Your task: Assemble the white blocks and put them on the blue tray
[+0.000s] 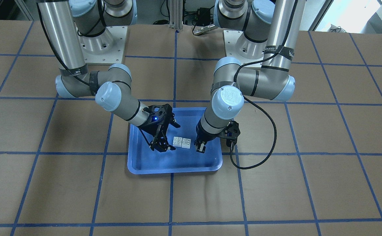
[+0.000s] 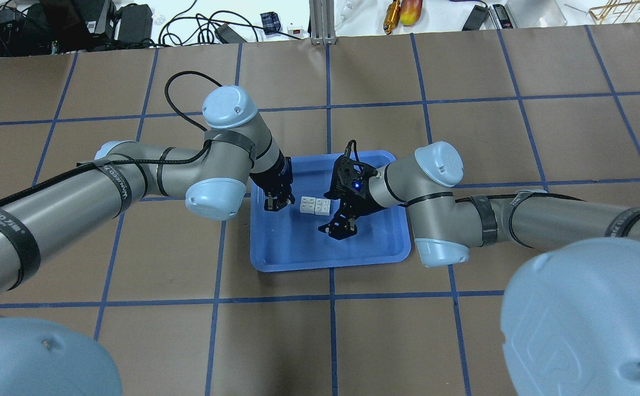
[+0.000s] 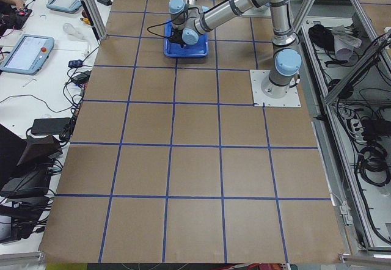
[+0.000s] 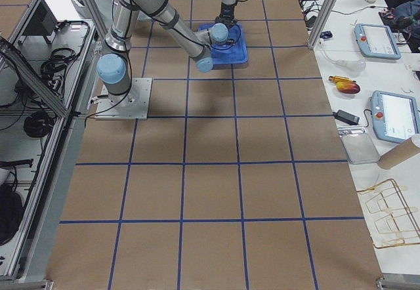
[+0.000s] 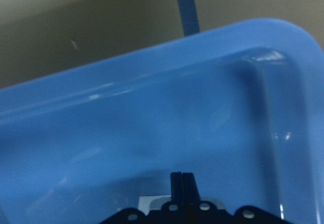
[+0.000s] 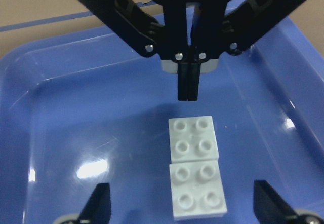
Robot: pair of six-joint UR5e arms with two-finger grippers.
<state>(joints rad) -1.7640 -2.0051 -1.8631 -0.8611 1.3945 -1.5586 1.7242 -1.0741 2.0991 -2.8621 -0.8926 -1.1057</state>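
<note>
Both white blocks [image 6: 195, 165] lie mid blue tray [image 1: 174, 165], edges touching, studs up, unstacked. I see left gripper [image 6: 188, 89] pinched together, empty; right gripper [image 2: 339, 228] spread wide above the tray. They look light, rigid, slick: I'd pinch flat opposite side walls.

The blue tray [image 5: 152, 112] is blurred in the left wrist view, the white blocks [image 1: 182, 142] indiscernible in side views.

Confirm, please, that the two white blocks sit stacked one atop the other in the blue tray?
Not stacked: the white blocks lie side by side, edges touching, in the blue tray, as the right wrist view shows.
</note>
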